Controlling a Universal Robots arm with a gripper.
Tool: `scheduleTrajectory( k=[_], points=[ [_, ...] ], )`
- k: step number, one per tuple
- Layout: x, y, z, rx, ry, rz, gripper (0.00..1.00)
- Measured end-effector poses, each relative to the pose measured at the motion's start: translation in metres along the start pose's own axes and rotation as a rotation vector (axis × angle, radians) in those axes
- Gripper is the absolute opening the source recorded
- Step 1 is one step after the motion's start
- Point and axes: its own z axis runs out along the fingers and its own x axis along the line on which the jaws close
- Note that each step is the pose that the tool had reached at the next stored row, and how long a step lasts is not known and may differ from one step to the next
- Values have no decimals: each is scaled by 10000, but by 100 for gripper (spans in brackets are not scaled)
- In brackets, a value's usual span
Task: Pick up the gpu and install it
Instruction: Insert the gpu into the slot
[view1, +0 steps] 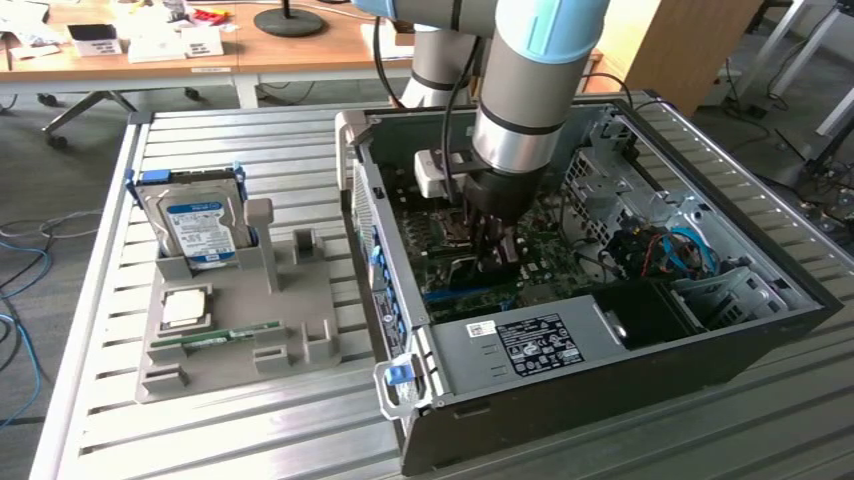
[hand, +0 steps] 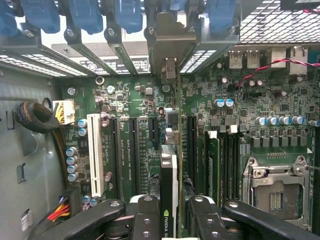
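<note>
Now pincer (hand: 170, 220) grips gpu (hand: 169, 175) edge-on inside open computer case (view1: 747, 330), over motherboard (hand: 280, 115).

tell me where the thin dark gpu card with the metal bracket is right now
The gpu stands edge-on in the gripper, inside the open computer case, over the green motherboard's expansion slots.

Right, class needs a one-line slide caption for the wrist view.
The tool grips the gpu edge-on above the motherboard slots, its bracket at the case's rear openings.
</note>
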Motion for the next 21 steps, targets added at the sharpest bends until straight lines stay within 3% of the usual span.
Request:
scheduleTrajectory(
  k=[16,19,21],
  points=[
    [-1,2,-11,4,-21,2,27],
    [-1,2,-17,1,-55,2,27],
    [0,1,-18,-5,-151,0,27]
  ],
)
